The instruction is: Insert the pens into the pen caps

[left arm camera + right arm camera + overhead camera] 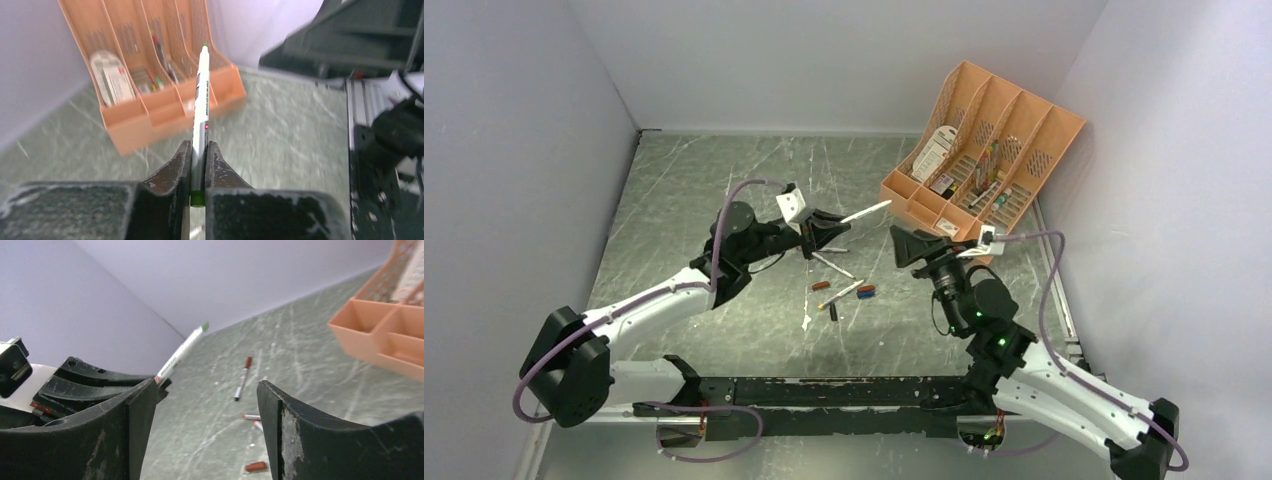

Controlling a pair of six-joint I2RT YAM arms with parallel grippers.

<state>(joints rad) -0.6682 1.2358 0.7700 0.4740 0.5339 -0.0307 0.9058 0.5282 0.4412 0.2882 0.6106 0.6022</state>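
Note:
My left gripper [829,230] [199,150] is shut on a white pen [867,211] [201,95] with green ends. It holds the pen above the table, pointing right toward the organizer. My right gripper [904,245] [204,390] is open and empty, just right of the held pen's tip; that pen shows in the right wrist view [181,352]. Three more pens [831,263] [841,293] lie on the table below; one with a red end shows in the right wrist view [242,379]. Two red caps [822,286] [255,467], a dark cap [832,312] and a blue cap [865,291] lie beside them.
An orange slotted organizer tray [984,160] [150,120] [385,340] stands at the back right, holding papers and a few markers. Grey walls close in the left, back and right sides. A small white scrap [807,322] lies near the caps.

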